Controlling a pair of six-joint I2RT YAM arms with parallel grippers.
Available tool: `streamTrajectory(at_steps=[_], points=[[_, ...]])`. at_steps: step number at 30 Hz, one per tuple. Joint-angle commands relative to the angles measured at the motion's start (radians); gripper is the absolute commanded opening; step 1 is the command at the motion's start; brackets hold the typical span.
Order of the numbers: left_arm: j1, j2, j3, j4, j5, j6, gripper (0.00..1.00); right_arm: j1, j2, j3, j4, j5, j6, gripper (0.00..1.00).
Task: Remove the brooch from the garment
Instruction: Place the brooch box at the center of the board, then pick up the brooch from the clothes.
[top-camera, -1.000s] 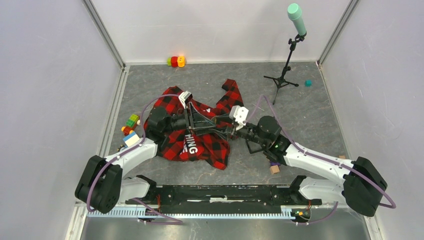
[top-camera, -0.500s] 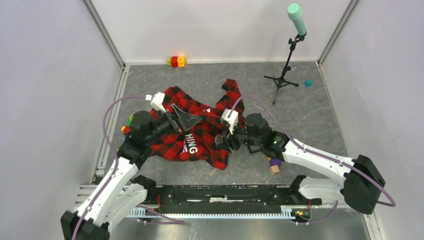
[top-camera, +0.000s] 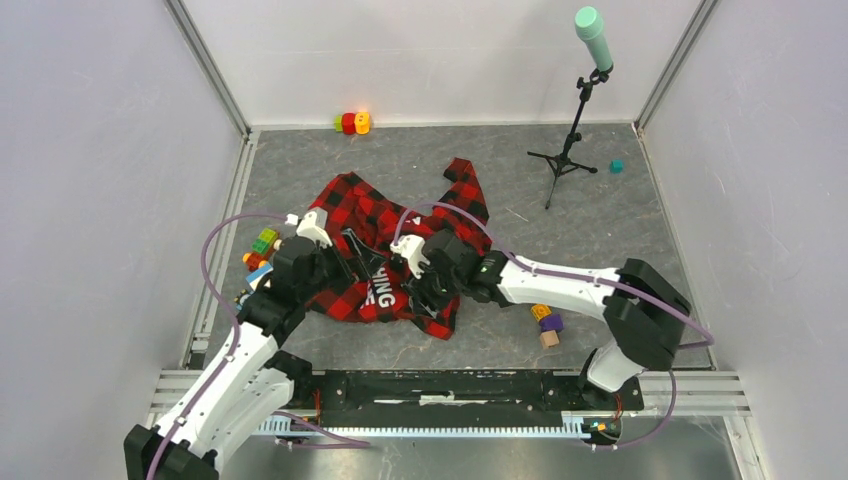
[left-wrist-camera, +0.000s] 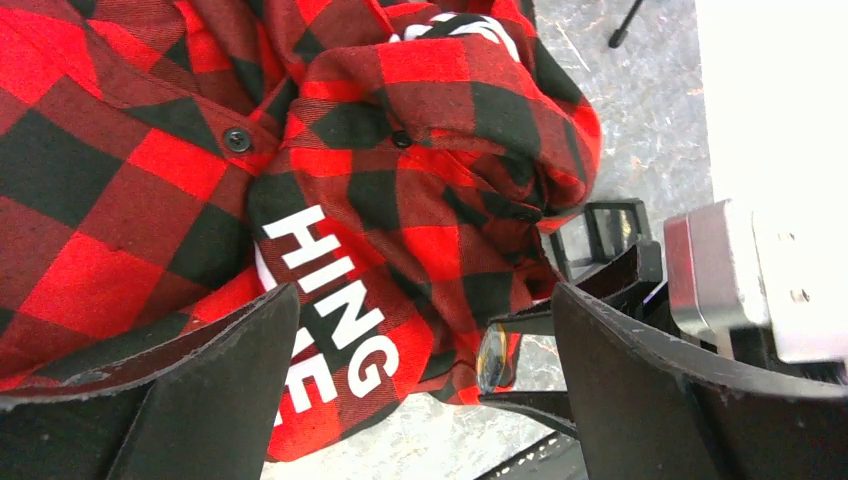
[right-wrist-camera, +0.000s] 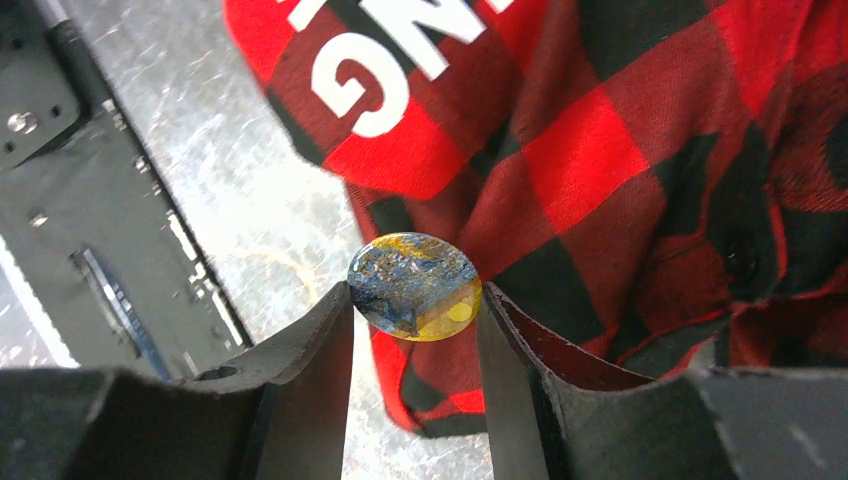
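At the left edge of the grey surface a small heap of coloured toy blocks lies beside the left arm's wrist. The left claw hangs over the left part of the garment with its two fingers spread wide and nothing between them. Its wrist camera looks down between them at the white block letters on the check cloth and at two dark buttons.

The red-and-black check shirt lies crumpled in the middle of the surface, one sleeve reaching toward the back wall. At its near hem the right claw is closed on the brooch, a round blue-and-yellow disc pinched by its edges between the two fingertips. The disc sits just in front of the hem, with bare surface to its left and check cloth behind and to its right. Whether its pin is in the cloth cannot be told.

Right of the shirt, a few small blocks lie under the right arm. Farther back stands a black tripod with a green-topped pole, and a small teal piece lies near the right wall.
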Motion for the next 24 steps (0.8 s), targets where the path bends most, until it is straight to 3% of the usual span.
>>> streamTrajectory(at_steps=[1,3,5,7,12,16,24], points=[[-0.010,-0.020,-0.024,0.034,-0.081,0.046,0.99,0.001,0.071,0.096,-0.032,0.109,0.018,0.51],[-0.023,-0.023,-0.037,0.029,-0.120,0.062,0.98,0.001,0.083,0.106,-0.031,0.105,0.018,0.73],[-0.046,-0.027,-0.049,0.019,-0.176,0.073,0.98,0.001,0.064,0.093,-0.015,0.102,0.017,0.87],[-0.081,-0.031,-0.061,0.019,-0.222,0.074,0.98,0.000,0.031,0.070,0.006,0.109,0.013,0.93],[-0.229,-0.006,-0.062,0.029,-0.334,0.112,0.98,-0.019,-0.099,0.002,0.045,0.078,0.012,0.91],[-0.422,0.079,-0.025,0.011,-0.461,0.186,0.88,-0.046,-0.248,-0.079,0.057,0.105,0.008,0.90],[-0.578,0.270,0.095,-0.061,-0.406,0.276,0.89,-0.121,-0.602,-0.237,0.060,0.200,0.045,0.90]])
